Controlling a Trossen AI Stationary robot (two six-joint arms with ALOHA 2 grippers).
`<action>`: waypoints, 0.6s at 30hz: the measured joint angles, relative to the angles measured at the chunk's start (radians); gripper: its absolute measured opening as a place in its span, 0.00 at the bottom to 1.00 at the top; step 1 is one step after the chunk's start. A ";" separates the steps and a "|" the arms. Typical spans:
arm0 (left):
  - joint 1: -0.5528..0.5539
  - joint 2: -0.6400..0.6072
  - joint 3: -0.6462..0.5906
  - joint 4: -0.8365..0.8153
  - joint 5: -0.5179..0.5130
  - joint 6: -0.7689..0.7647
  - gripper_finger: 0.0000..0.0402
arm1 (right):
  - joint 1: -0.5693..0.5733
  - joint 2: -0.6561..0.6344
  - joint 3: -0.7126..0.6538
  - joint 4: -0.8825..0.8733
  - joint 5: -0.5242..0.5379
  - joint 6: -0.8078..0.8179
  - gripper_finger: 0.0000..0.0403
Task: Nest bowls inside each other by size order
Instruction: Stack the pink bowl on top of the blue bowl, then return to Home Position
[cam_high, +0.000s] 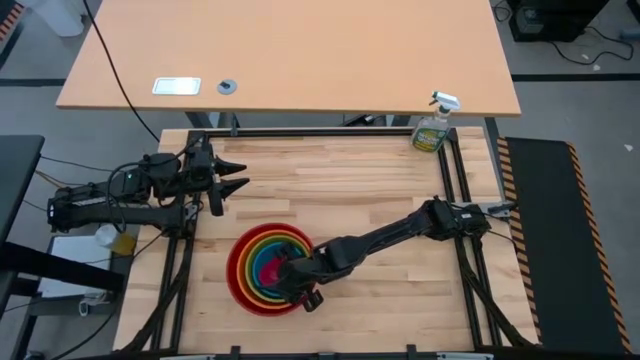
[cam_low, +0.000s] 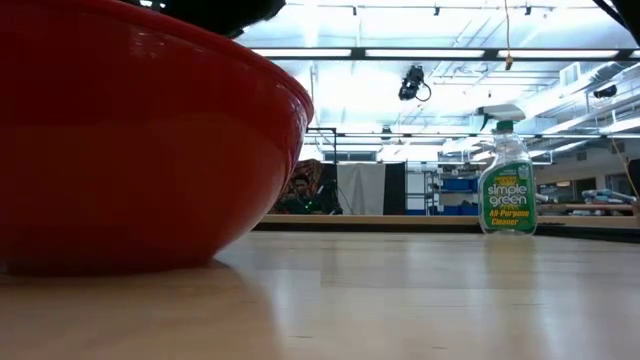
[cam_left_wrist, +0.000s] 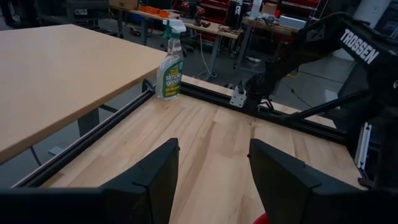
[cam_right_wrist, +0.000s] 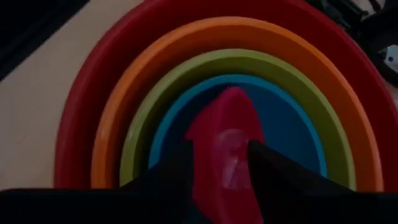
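Right, your right end effector (cam_right_wrist: 217, 158) is part open around the magenta bowl's (cam_right_wrist: 225, 149) rim, the bowl tilted in the blue bowl (cam_right_wrist: 292, 127) inside green, orange, red. Centre it, settle it level. Left end effector (cam_high: 235, 176) sits released, well apart.

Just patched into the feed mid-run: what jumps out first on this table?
The rainbow stack near the table's front edge: red bowl, orange bowl, green bowl and blue bowl nested. The right gripper is over their centre, part open around the pink bowl, which lies tilted in the blue one. The left gripper waits open near the back-left corner, and a spray bottle stands at the back-right corner.
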 joint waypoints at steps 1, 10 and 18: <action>0.000 0.000 0.000 0.000 0.000 0.000 0.50 | 0.000 0.000 -0.006 -0.002 0.010 0.002 0.39; 0.000 0.000 0.000 0.000 0.000 0.006 0.50 | -0.002 0.009 -0.038 -0.021 0.040 0.011 0.39; 0.000 0.000 0.000 0.000 0.000 0.022 0.50 | -0.002 -0.063 -0.039 -0.110 0.099 0.025 0.39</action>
